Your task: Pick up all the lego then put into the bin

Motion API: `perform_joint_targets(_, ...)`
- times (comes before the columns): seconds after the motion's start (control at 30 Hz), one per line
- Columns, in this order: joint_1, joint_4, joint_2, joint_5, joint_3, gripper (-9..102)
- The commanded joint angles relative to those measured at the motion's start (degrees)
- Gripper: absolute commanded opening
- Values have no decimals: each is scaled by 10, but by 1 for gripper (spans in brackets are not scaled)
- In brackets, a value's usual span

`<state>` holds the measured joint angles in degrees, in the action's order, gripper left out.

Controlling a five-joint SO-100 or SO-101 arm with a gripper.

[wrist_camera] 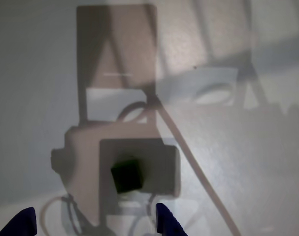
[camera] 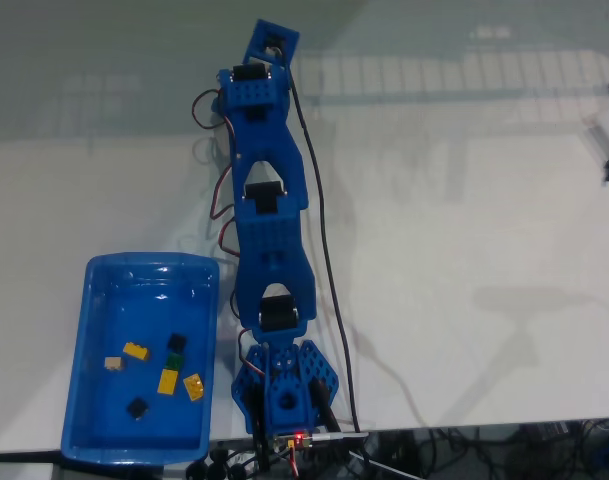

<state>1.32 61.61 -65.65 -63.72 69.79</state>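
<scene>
In the fixed view the blue arm (camera: pixel 269 240) stretches from its base at the bottom edge up across the white table (camera: pixel 464 250), ending in a small square part near the top. The bin (camera: pixel 96 300) sits at lower left, just beside the base, holding 7 lego pieces: 3 yellow (camera: pixel 136 350), (camera: pixel 168 381), (camera: pixel 193 387), 1 dark green (camera: pixel 175 343), 1 tan (camera: pixel 113 363) and 2 black (camera: pixel 137 407).

The wrist view shows what the fixed view does not: the gripper (wrist_camera: pixel 95 221) with 2 blue fingertips (wrist_camera: pixel 22 223) poking up from the bottom edge, standing well apart with nothing between them, and a dark green lego brick (wrist_camera: pixel 127 176) lying on the glossy table above the gap. Around it lie blurred reflections and shadows of the arm. The fingers are cut off by the frame; the brick's studs cannot be made out.
</scene>
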Motion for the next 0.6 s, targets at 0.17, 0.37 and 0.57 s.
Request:
perform_joint_targets(0.17, -9, 4, 40, -86, -76, 30)
perform_joint_targets(0.37, -19, 26, 66, -131, -99, 28)
perform_joint_targets(0.57, -33, 32, 87, -153, -120, 26)
